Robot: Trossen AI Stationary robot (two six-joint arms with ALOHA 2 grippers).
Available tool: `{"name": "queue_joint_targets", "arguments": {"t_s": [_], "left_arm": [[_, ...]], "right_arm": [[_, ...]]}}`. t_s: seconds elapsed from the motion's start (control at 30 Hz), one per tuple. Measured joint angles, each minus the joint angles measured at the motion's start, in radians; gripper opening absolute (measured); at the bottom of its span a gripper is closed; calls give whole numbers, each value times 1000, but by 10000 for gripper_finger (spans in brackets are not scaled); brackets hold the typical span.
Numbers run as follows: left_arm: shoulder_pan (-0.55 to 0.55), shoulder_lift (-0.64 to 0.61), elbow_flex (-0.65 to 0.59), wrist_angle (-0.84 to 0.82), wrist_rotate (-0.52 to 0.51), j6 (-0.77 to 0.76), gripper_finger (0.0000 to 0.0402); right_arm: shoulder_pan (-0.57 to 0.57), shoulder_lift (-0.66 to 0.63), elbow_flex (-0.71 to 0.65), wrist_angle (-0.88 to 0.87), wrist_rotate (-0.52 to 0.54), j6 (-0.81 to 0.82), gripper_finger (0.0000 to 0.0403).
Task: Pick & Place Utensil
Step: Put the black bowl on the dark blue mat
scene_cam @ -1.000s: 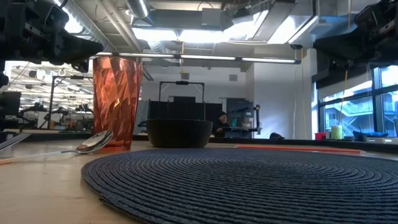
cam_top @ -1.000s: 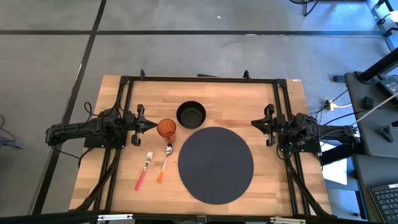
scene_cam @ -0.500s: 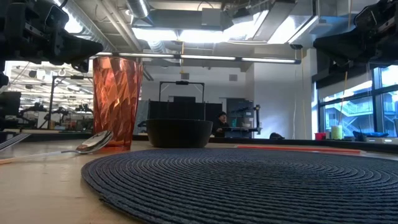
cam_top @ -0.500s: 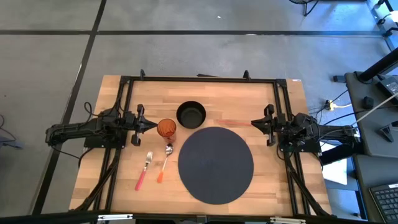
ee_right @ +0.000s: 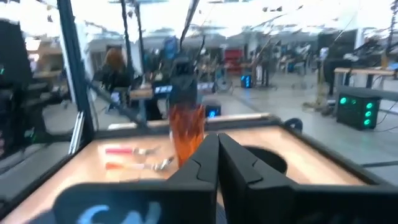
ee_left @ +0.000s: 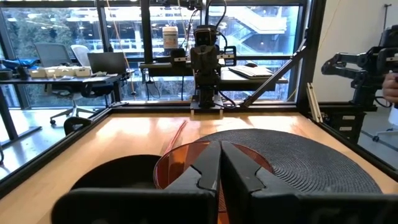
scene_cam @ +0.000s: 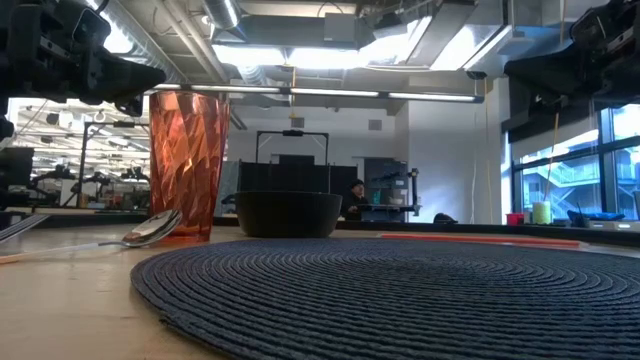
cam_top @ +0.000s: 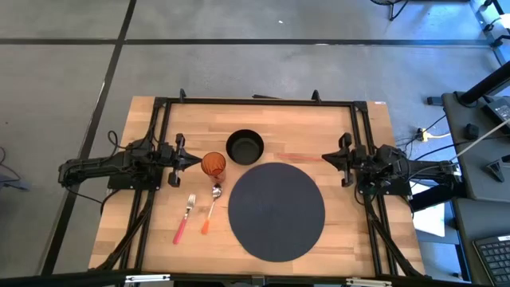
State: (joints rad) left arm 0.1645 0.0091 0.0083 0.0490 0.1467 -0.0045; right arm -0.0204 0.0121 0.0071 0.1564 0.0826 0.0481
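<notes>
**Q:** What's the overhead cam giving you?

**A:** I see the fork (cam_top: 185, 217) and spoon (cam_top: 212, 206) lying just left of the round mat (cam_top: 276, 210), below the orange cup (cam_top: 213, 164). Left claw (cam_top: 194, 160) sits beside the cup, right claw (cam_top: 325, 158) off the mat's upper right.

**Q:** Wrist cams?

**A:** Both claws pressed together, holding nothing.

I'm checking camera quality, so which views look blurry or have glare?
Right wrist view: blurred all over, the orange cup smeared. Low view: ceiling lights glare, both arms silhouetted, the placemat sharp. High view: even light, crisp. Left wrist view: clear, with bright windows behind.
</notes>
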Motion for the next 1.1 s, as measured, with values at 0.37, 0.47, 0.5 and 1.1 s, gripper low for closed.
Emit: {"name": "queue_joint_targets", "arguments": {"t_s": [0.37,0.47,0.5,1.1], "left_arm": [[0,0,0,0,0,0,4],[0,0,0,0,0,0,4],[0,0,0,0,0,0,4],[0,0,0,0,0,9,4]], "right_arm": [[-3,213,147,-50,50,9,4],[-5,357,268,-154,102,-11,3],[-9,412,312,-186,112,-19,3],[-157,1471,1107,-526,-95,-330,44]]}}
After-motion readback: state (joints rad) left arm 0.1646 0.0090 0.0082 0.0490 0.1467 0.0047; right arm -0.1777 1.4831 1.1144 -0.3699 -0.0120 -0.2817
